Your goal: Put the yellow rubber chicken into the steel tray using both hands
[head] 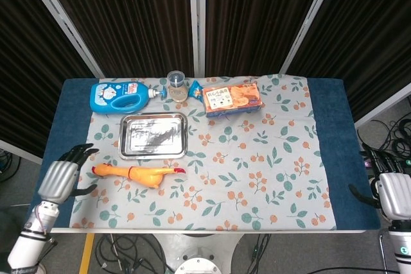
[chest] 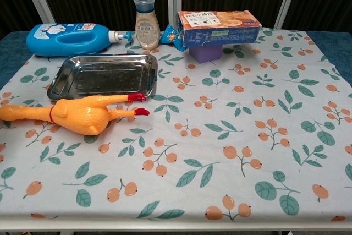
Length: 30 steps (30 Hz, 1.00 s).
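My left hand (head: pixel 60 178) hovered over the near left edge of the bench (head: pixel 331 152), fingers spread and holding nothing. Just to its right, not touching, lay the yellow rubber chicken (head: pixel 138 173) on the floral cloth (head: pixel 257 171). Its long axis ran across the bench, the head end toward my left hand and the red feet pointing away toward the middle. The steel tray (head: pixel 153 135) sat just beyond the chicken, farther from the hand and apart from it. My right hand (head: pixel 392 194) hung off the far right edge, well away from both, fingers loose and holding nothing. Past the tray, along the back edge, I saw a blue detergent bottle (head: pixel 119 95), a small sauce bottle (head: pixel 176 86) and a snack box (head: pixel 232 98).
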Available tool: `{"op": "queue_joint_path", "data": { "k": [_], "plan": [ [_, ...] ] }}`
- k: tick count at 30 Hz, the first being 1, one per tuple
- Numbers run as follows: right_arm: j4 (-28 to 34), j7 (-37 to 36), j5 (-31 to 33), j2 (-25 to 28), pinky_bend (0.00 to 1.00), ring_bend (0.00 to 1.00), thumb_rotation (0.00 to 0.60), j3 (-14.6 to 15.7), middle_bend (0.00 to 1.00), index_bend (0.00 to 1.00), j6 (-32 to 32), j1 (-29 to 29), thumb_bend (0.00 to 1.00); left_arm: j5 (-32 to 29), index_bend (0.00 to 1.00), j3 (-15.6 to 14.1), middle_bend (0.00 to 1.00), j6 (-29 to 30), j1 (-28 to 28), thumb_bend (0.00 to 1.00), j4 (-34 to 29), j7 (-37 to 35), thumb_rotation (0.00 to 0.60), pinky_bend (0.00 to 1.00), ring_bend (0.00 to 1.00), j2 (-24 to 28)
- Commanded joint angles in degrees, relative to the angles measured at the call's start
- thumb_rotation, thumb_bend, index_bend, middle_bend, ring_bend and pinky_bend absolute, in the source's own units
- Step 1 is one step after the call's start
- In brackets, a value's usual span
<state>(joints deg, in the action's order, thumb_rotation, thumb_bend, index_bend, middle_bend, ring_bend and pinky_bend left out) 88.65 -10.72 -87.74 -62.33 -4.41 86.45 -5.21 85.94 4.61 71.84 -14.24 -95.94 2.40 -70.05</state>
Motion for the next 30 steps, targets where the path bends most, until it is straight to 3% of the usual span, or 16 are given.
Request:
{"op": "queue_joint_path", "data": {
  "k": [1,6,15,30],
  "plan": [
    [-0.03,-0.04,0.01,0.0,0.14,0.13,0.6,0.05,0.22,0.0,-0.25,-0.11,0.14,-3.85,0.27,1.49,0.26,-7.19,-5.15,0.16,0.6,1.63,0.6,0.31,0.19,-3.39],
    [-0.08,-0.14,0.1,0.18,0.14,0.13,0.6,0.15,0.22,0.0,-0.21,0.09,0.14,-6.97,0.29,1.62,0.27,-11.88,-8.59,0.16,3.22,5.38,0.6,0.31,0.2,-7.84],
    [-0.84,-0.96,0.87,-0.06,0.14,0.13,0.6,0.2,0.22,0.0,-0.8,0.27,0.14,-15.6,0.31,1.92,0.32,-13.39,-9.9,0.16,8.94,12.05,0.6,0.32,0.24,-14.6],
    [-1.71,-2.27,1.1,-0.27,0.14,0.13,0.6,0.43,0.23,0.0,-1.1,0.55,0.14,-22.4,0.37,1.35,0.35,-14.86,-11.51,0.23,11.63,16.38,0.6,0.32,0.26,-16.82]
  ]
}}
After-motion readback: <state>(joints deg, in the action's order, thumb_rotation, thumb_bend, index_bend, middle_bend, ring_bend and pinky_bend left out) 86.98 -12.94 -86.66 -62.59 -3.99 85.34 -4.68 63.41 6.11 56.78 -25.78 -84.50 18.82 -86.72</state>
